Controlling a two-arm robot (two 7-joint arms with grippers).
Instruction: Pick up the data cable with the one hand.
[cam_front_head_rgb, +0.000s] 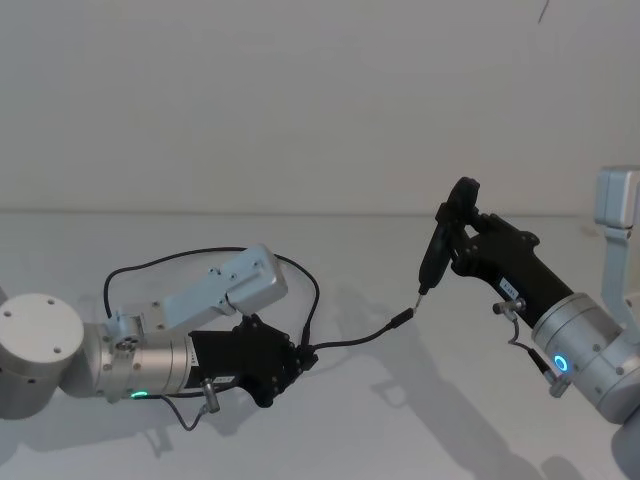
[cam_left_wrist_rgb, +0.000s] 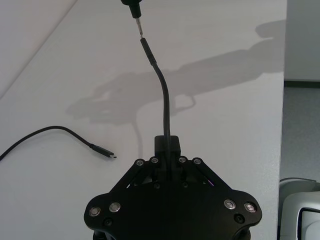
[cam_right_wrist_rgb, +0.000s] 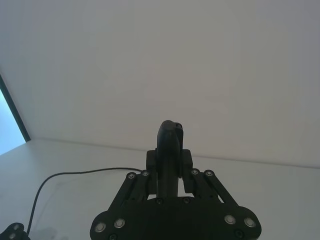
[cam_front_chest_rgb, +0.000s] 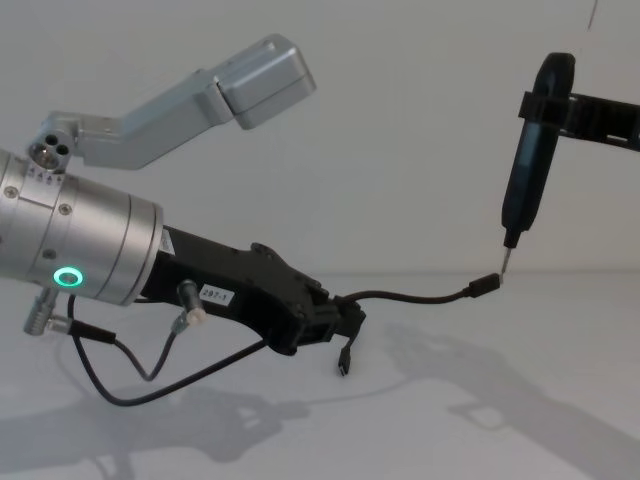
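Note:
My left gripper is shut on the data cable, a thin black cord, a short way from one plug. That free end arcs above the white table toward the metal tip of a slim black pen-like tool, held upright in my shut right gripper. In the chest view the plug sits just under the tool tip, at or near contact. The rest of the cable loops behind my left arm, and its other plug ends beside the left gripper. In the left wrist view the cable rises from the shut jaws.
The white table stretches around both arms under a plain white wall. A short black wire with metal plugs hangs under my left wrist. The table's edge shows in the left wrist view.

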